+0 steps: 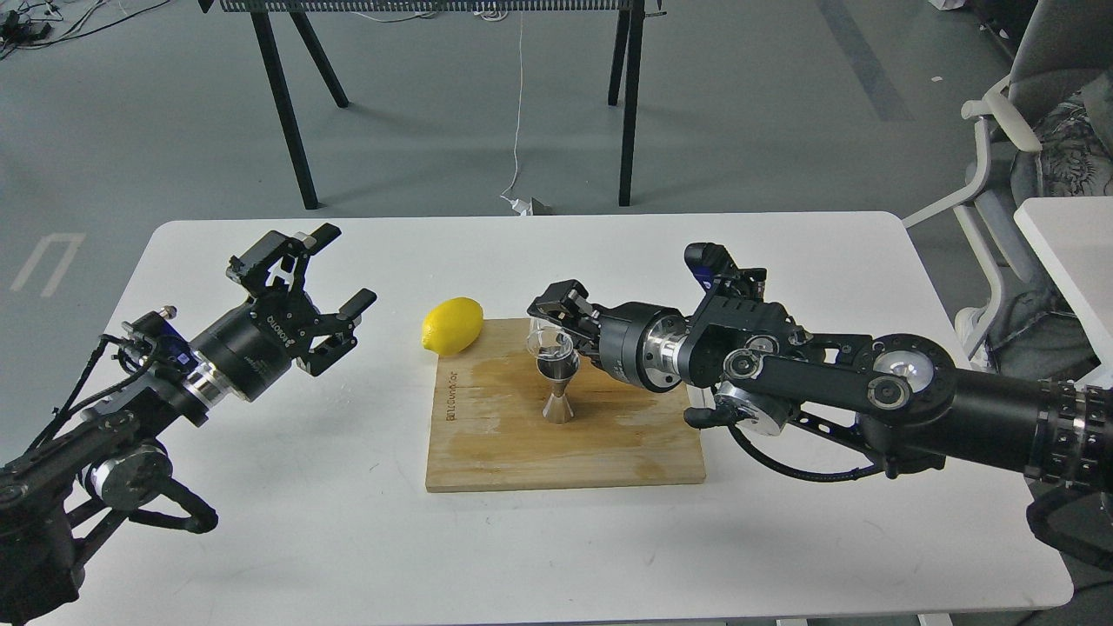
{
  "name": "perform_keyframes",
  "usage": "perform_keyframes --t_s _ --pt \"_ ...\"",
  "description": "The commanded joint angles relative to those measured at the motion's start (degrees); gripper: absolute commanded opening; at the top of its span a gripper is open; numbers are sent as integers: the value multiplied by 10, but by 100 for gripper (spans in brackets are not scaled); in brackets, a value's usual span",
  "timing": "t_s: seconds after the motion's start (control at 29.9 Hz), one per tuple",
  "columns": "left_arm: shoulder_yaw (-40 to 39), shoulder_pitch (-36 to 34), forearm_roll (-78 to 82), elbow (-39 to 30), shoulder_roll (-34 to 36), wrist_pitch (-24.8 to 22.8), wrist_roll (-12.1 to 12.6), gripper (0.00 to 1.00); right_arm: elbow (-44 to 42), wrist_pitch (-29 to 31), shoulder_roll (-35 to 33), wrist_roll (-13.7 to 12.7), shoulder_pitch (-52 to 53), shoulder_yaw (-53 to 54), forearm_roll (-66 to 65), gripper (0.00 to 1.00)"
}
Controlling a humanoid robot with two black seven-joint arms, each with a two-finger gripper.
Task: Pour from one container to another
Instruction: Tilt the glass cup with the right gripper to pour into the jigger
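Your right fingers (556, 317) are holding the glass cup (546, 342) tilted just above the mouth of the jigger (557, 389), which is standing upright on the board (565, 452), while your left fingers (335, 287) are waiting wide apart, far off.

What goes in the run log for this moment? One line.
phase: pouring | right gripper: shut on glass cup, tilted over jigger | left gripper: open, idle | jigger upright on board

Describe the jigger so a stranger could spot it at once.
On the white table lies a wooden board. Near its middle stands the jigger, upright. It is shiny steel and hourglass-shaped, unlike the yellow lemon or the clear glass cup.
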Motion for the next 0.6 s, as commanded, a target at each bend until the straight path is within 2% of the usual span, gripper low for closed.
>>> perform_keyframes --t_s 0.0,0.57 --pt "0 2 0 0 0 0 0 97 -1 0 0 0 5 -11 -2 50" --pt "0 4 0 0 -1 0 0 97 -1 0 0 0 34 -50 -35 50"
